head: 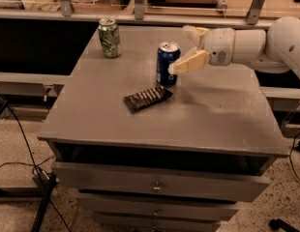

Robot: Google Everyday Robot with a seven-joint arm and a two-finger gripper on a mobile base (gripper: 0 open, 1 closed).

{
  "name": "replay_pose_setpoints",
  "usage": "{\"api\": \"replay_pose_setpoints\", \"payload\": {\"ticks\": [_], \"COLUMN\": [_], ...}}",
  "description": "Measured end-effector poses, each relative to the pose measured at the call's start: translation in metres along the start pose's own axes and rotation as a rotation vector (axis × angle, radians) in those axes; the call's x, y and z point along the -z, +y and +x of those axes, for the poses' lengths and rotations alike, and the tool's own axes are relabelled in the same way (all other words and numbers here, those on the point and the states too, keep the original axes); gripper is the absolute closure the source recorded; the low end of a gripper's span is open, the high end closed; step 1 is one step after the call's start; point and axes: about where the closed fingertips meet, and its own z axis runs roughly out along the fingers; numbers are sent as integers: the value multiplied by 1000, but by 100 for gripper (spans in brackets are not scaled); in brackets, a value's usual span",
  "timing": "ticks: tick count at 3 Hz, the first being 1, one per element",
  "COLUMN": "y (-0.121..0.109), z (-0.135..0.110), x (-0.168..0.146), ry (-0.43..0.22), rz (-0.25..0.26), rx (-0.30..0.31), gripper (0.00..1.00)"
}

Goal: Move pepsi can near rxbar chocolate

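Starting at the far left of the table (227,124), you have the green-and-white can (109,37) standing upright, well apart from everything that matters here. Moving right, you find the rxbar chocolate (148,98) lying flat near the middle of the top, its long axis running from near-left to far-right. Its far-right end lies just beside the base of the pepsi can (167,64), which stands upright immediately behind it; you may judge the two close enough to count as near each other already. Right of the can, the gripper (180,50) reaches in from the right side, its fingers spread wide and holding nothing. The nearer finger (188,63) points at the can's right side, and from this angle you cannot be sure whether its tip touches the can or stops just short. The farther finger (193,33) sits up behind and right of the can's top. So the can lies directly left of the gripper, outside the opening rather than between the fingers. Any move you make next should go rightward, away from the can, so that the nearer finger does not nudge it over.
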Motion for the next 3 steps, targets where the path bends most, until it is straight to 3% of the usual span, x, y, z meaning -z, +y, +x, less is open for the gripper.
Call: {"api": "replay_pose_setpoints", "payload": {"ticks": [2,3], "y": [10,10], "z": [-37,-37], "x": [86,87], "ry": [21,21], "rz": [235,236], "rx": [88,88], "gripper": [0,0]}}
